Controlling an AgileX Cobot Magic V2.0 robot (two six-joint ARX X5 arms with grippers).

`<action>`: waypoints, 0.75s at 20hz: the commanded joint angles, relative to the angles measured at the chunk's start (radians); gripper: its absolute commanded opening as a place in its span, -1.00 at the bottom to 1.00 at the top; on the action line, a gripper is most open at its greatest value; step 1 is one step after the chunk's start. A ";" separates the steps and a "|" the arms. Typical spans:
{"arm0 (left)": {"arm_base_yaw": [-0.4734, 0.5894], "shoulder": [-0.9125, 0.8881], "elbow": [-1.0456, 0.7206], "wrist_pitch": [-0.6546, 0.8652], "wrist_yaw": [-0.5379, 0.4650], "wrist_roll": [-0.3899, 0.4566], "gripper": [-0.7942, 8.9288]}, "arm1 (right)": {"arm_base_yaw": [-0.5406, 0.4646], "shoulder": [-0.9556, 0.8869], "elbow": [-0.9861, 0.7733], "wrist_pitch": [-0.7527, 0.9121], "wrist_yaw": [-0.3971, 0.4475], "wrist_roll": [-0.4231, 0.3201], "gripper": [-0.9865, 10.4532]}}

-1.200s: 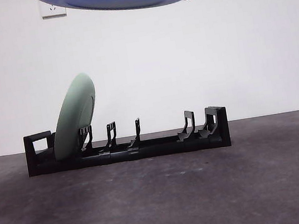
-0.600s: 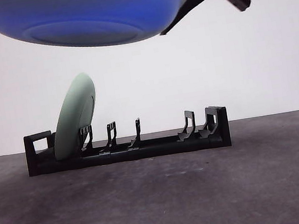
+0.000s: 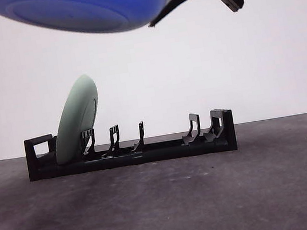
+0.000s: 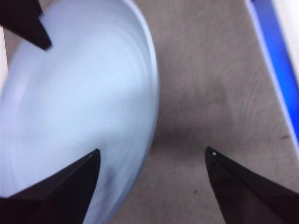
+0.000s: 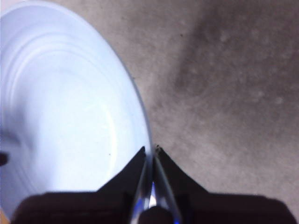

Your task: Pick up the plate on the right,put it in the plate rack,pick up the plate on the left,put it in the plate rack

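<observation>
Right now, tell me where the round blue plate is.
In the front view the round blue plate hangs high at upper left, above the black plastic plate rack, its rim pinched by the right gripper.

The big round blue plate [image 3: 86, 9] looks smooth and shiny, like glazed china. The pale green round plate [image 3: 78, 123] looks smooth but duller. The long black plate rack [image 3: 130, 153] looks like hard matt plastic. The dark grey table top [image 3: 212, 199] looks rough and speckled.
</observation>
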 commanded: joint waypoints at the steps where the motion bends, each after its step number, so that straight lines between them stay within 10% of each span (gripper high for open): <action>1: -0.005 0.023 -0.001 0.022 -0.023 0.012 -0.06 | 0.001 0.006 0.018 0.009 -0.013 0.003 -0.85; 15: -0.014 0.036 -0.001 0.052 -0.022 -0.001 -0.86 | 0.000 0.006 0.024 -0.033 0.050 -0.040 -0.85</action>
